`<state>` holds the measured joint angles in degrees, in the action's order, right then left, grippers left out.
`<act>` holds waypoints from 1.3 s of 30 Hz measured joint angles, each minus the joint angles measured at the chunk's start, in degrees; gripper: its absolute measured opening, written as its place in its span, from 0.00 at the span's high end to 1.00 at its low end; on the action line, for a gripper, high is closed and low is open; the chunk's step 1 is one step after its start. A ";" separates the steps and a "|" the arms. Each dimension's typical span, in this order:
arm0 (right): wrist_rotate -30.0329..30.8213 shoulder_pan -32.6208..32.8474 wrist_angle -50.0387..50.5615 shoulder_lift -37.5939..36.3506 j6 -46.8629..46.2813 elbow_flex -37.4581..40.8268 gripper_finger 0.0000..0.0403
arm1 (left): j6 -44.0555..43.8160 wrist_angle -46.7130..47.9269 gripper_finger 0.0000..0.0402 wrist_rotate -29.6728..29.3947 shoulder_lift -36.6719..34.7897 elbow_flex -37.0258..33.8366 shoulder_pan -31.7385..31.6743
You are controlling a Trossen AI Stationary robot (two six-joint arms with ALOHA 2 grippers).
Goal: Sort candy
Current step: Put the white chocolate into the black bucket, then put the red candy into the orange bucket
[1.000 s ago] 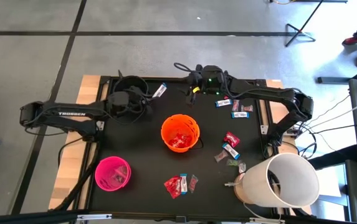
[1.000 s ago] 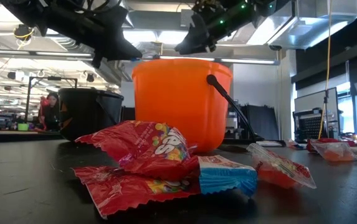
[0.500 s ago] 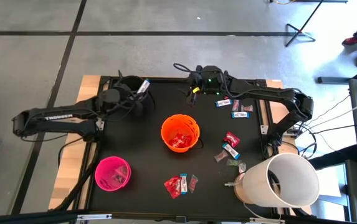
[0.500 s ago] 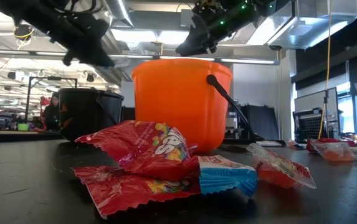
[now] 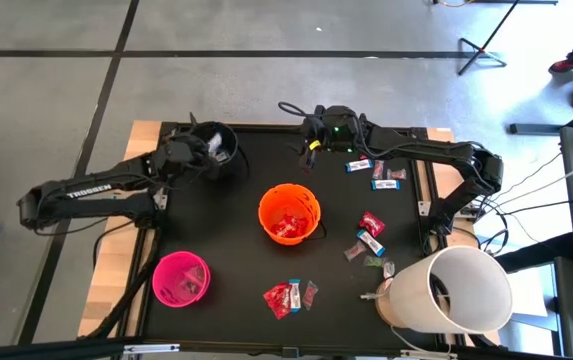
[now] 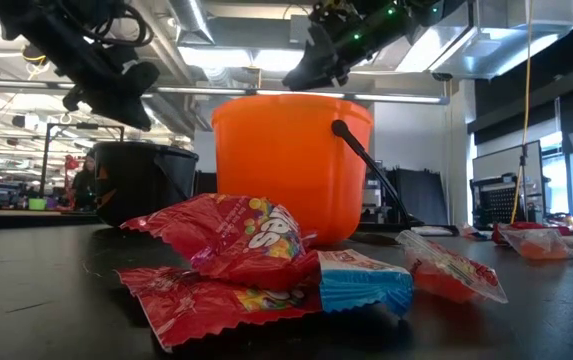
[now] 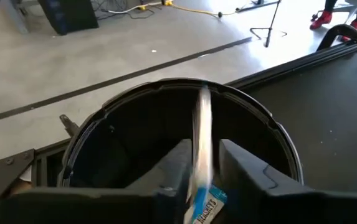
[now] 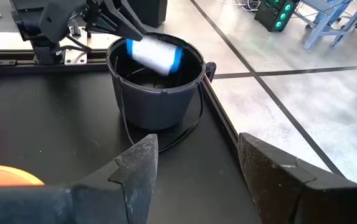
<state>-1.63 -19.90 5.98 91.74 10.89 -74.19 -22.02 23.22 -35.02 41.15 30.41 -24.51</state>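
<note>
My left gripper point(image 5: 209, 148) hangs over the black bucket point(image 5: 218, 152) at the table's far left, just opened, letting a blue-and-white candy bar point(image 7: 202, 137) drop. The right wrist view shows that bar point(image 8: 155, 54) just above the bucket's mouth point(image 8: 156, 65). My right gripper point(image 8: 197, 168) is open and holds nothing; it waits at the middle of the far edge point(image 5: 311, 140). Loose candy lies flat on the table: far right point(image 5: 376, 172), right of the orange bucket point(image 5: 369, 240), and near the front point(image 5: 288, 297). The front pile fills the low view point(image 6: 256, 240). My left gripper has let go of the blue-and-white bar, which is falling from between its two fingers point(image 7: 178, 165). The bar stands edge-on in the gap, and one end point(image 7: 203, 106) sticks out past the fingertips. It is dropping into the open black bucket.
An orange bucket point(image 5: 289, 213) with red packets inside stands mid-table, and a pink bucket point(image 5: 180, 278) stands near left. A big white tub point(image 5: 451, 290) sits at the near right corner. Bare black tabletop lies between the black and orange buckets.
My left gripper has drawn back toward the table's left, carrying the blue-and-white bar from right of the black bucket to a spot over its mouth. The right arm has kept still.
</note>
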 joint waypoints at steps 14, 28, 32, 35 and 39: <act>9.76 -0.45 14.11 0.00 -0.64 0.01 0.45 | 11.11 -13.96 0.63 11.57 -3.89 0.00 -0.23; 9.63 -1.60 20.58 -1.36 -7.82 0.08 0.45 | 20.42 -23.41 0.63 31.55 -4.74 0.00 0.11; 9.92 -1.94 17.57 -4.94 -8.94 3.59 0.45 | 21.75 -23.89 0.63 35.16 -4.74 0.00 0.11; 10.02 -2.48 11.63 -8.84 -10.97 9.98 0.45 | 21.73 -24.02 0.63 36.07 -4.74 0.00 0.10; 10.64 -3.51 3.30 -13.96 -15.72 19.87 0.45 | 21.72 -24.32 0.63 36.98 -4.72 0.00 0.09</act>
<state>9.01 -23.41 9.28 77.79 -4.83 -54.32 -0.30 -1.10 1.95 36.42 30.41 -24.42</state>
